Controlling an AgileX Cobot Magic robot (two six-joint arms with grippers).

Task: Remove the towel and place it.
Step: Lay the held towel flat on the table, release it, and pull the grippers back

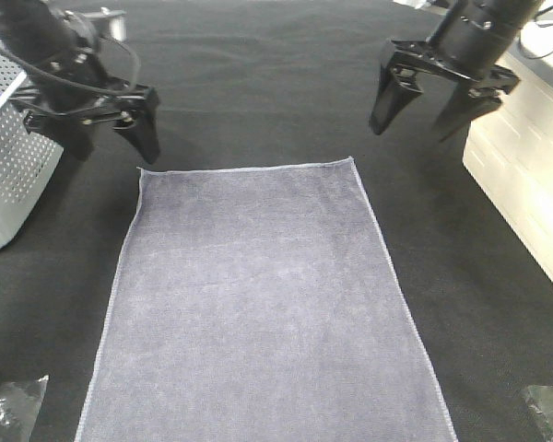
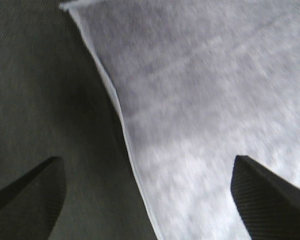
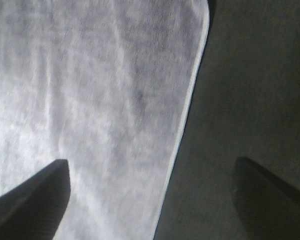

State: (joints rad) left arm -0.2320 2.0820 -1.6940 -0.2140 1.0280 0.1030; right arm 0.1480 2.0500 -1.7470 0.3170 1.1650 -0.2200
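The towel (image 1: 258,304) is greyish-lavender with a thin pale hem and lies flat on the black table cover, running from mid-table to the near edge. My left gripper (image 1: 111,138) hovers open just beyond the towel's far left corner, nothing between its fingers. My right gripper (image 1: 427,112) hangs open above and to the right of the far right corner, also empty. In the left wrist view the towel (image 2: 205,100) and its hem edge lie between the two dark fingertips (image 2: 30,195). In the right wrist view the towel (image 3: 100,110) ends at a hem, with black cloth beside it.
A perforated grey basket (image 1: 9,175) stands at the left edge behind the left arm. A white box (image 1: 525,166) sits along the right side. Two crumpled clear plastic pieces lie at the near left corner (image 1: 14,410) and near right corner (image 1: 548,410).
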